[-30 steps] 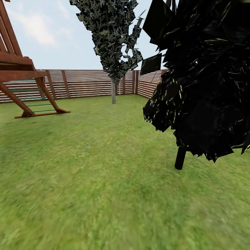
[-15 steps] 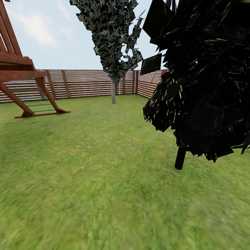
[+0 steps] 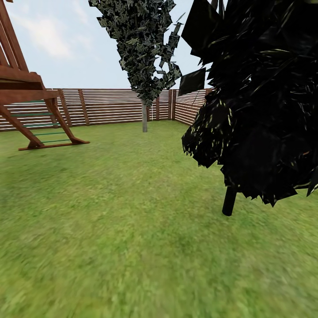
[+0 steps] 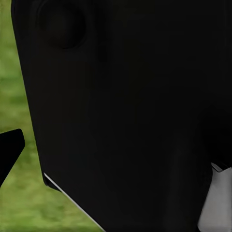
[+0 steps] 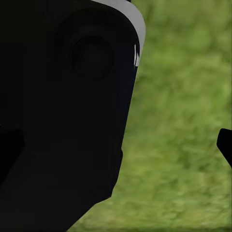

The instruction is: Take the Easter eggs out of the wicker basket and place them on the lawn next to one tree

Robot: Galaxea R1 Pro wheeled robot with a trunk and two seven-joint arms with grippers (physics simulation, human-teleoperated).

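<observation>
Mottled green grass (image 3: 132, 229) spreads wide and flat to a brown horizontal-slat wooden fence (image 3: 110, 106) under a pale blue sky with thin cloud. A reddish-brown wooden play frame (image 3: 26, 106) with green rungs stands at the left. A near-black tree (image 3: 260, 110) looms close on the right; a thinner dark-leaved one (image 3: 145, 48), perhaps grey-trunked, stands near the fence.

no visible change, head view unmoved

No legible text, labels, numbers or signs anywhere.
</observation>
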